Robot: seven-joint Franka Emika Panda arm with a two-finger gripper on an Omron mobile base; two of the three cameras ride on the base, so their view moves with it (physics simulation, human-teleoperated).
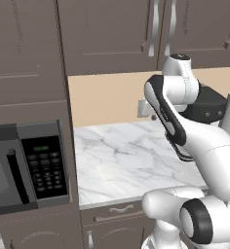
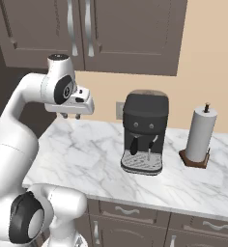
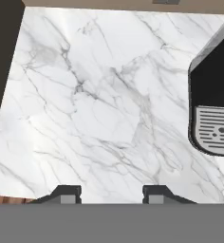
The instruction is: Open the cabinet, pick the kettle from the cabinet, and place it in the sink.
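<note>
The cabinet (image 2: 130,34) hangs on the wall above the counter with both panelled doors shut, and its two curved silver handles (image 2: 81,29) meet at the middle. In the left base view the cabinet (image 1: 107,34) is at the top. My gripper (image 2: 71,116) hangs below those handles, pointing straight down at the marble. In the hand view my gripper (image 3: 111,194) is open, its two dark fingertips (image 3: 66,193) standing apart with nothing between them. The kettle is hidden and the sink is out of view.
A black coffee machine (image 2: 144,132) stands on the marble counter (image 2: 87,159) to the gripper's right, its drip tray (image 3: 216,130) near the hand. A paper towel roll (image 2: 199,135) stands further right. A tall unit with a microwave (image 1: 24,168) bounds the counter's left.
</note>
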